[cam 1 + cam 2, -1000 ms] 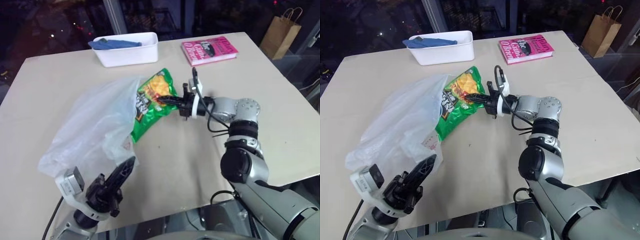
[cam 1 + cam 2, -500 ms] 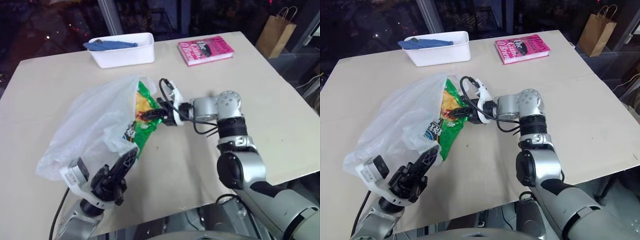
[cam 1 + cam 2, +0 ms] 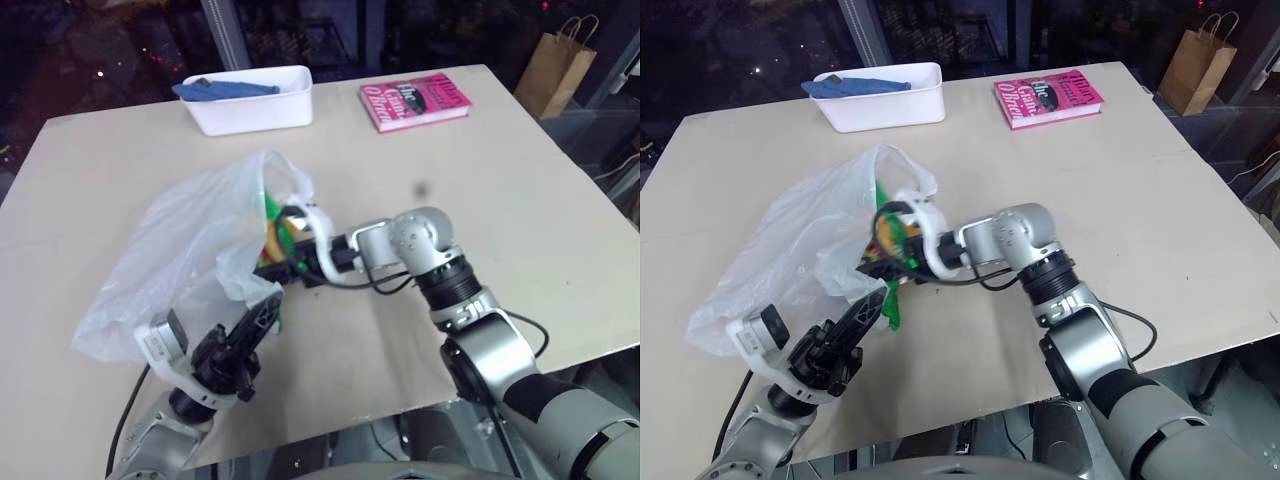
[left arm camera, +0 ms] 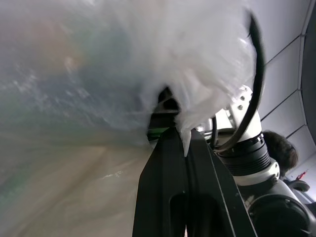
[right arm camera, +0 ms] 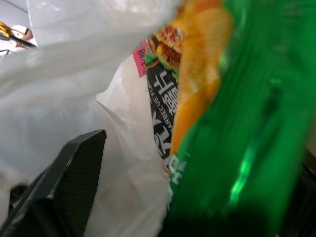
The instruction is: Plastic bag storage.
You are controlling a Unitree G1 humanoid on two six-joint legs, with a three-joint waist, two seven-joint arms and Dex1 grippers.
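Plastic bag edge sits pinched in closed left hand; right hand reaches inside, fingers parted.

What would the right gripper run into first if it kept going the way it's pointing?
Most likely the green chips packet, right in front of the right gripper at the plastic bag mouth; beyond it, the bag's film. Depth inside is hard to judge.

The beige surface carries the plastic bag, a white tub at its far edge, and a pink book.
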